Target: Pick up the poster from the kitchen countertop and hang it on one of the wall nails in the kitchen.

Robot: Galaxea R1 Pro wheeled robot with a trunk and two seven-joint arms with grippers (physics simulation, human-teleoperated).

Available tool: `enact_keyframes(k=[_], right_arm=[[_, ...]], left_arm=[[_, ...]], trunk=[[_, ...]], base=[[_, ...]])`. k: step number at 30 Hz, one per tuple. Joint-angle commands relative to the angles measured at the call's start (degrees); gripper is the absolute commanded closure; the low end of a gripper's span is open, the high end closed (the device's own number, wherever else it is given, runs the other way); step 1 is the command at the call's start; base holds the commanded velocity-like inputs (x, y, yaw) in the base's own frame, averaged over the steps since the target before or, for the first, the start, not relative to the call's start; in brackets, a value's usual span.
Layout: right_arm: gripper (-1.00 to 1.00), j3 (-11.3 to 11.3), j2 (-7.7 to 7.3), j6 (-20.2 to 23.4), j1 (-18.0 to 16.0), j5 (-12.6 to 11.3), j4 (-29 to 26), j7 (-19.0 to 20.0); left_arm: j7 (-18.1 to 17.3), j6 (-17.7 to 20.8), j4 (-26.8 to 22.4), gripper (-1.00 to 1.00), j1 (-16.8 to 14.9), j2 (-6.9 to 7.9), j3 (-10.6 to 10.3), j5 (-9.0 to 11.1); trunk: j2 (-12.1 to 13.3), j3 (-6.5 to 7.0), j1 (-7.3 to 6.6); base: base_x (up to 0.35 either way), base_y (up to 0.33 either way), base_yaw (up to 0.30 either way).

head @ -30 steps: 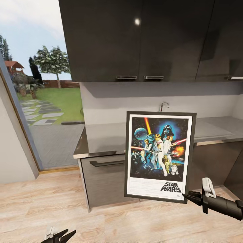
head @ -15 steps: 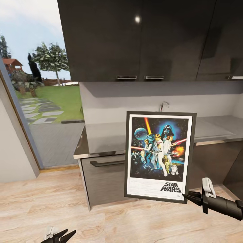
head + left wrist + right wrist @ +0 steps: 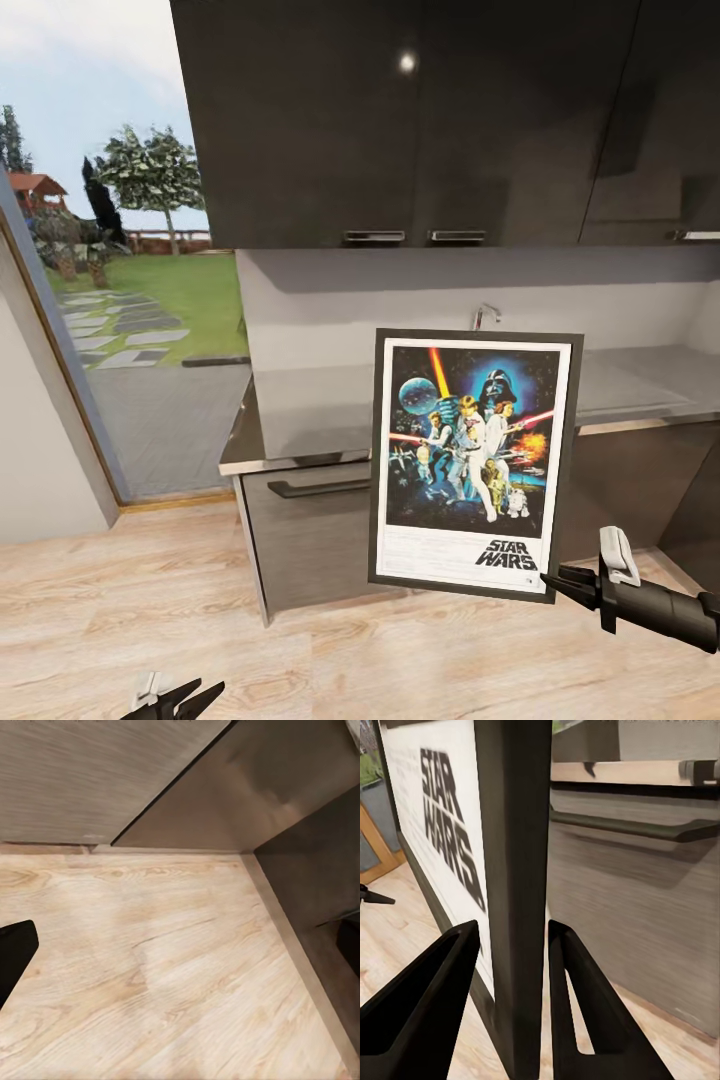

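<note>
Carrying stage right now, I'd say: the poster is off the counter and held up in the air in front of the lower cabinets, upright with a slight tilt, picture side facing the head camera. The right tool has it by the bottom right corner. In the right wrist view you can see the two dark fingers closed on either side of the black frame edge, so it's a thin edge pinch and not much more.

The left tool sits low at the bottom of the head view over the wood floor, fingers spread apart with nothing between them.

Next up, as far as I can judge, is finding a wall nail. I can't spot one anywhere in these views, so the robot probably needs to turn or roll to a wall that has one, then lift the poster high enough to hook it.

Room-wise: the counter's front edge and the drawer handle are just behind the poster, and the dark upper cabinets overhang above, so raising it straight up here looks tight. There's open floor to the left toward the big window. With a corner grip like that, I'd worry about the poster swinging or twisting if the base moves fast.
</note>
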Motion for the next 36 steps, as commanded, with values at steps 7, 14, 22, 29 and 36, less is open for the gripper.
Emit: enact_keyframes(k=[7,14,22,29,36], right_arm=[[1.0,0.0,-0.04,0.8,0.0,-0.2,0.0,0.4],[1.0,-0.1,-0.03,0.8,0.0,-0.2,0.0,0.4],[1.0,-0.1,-0.04,0.8,0.0,-0.2,0.0,0.5],[1.0,-0.1,-0.05,0.7,0.0,-0.2,0.0,0.5],[1.0,-0.1,-0.05,0.7,0.0,-0.2,0.0,0.6]], left_arm=[[-0.1,-0.3,0.0,-1.0,0.0,0.06,0.4,-0.4],[-0.1,-0.3,0.0,-1.0,0.0,0.08,0.4,-0.4],[-0.1,-0.3,0.0,-1.0,0.0,0.08,0.4,-0.4],[-0.1,-0.3,0.0,-1.0,0.0,0.08,0.4,-0.4],[-0.1,-0.3,0.0,-1.0,0.0,0.08,0.4,-0.4]], trunk=[[2.8,1.18,-1.54],[5.6,2.44,-3.08],[8.8,3.88,-4.83],[11.6,5.13,-6.37],[14.4,6.39,-7.91]], base=[[0.0,0.0,0.0],[0.0,0.0,0.0],[0.0,0.0,0.0],[0.0,0.0,0.0],[0.0,0.0,0.0]])
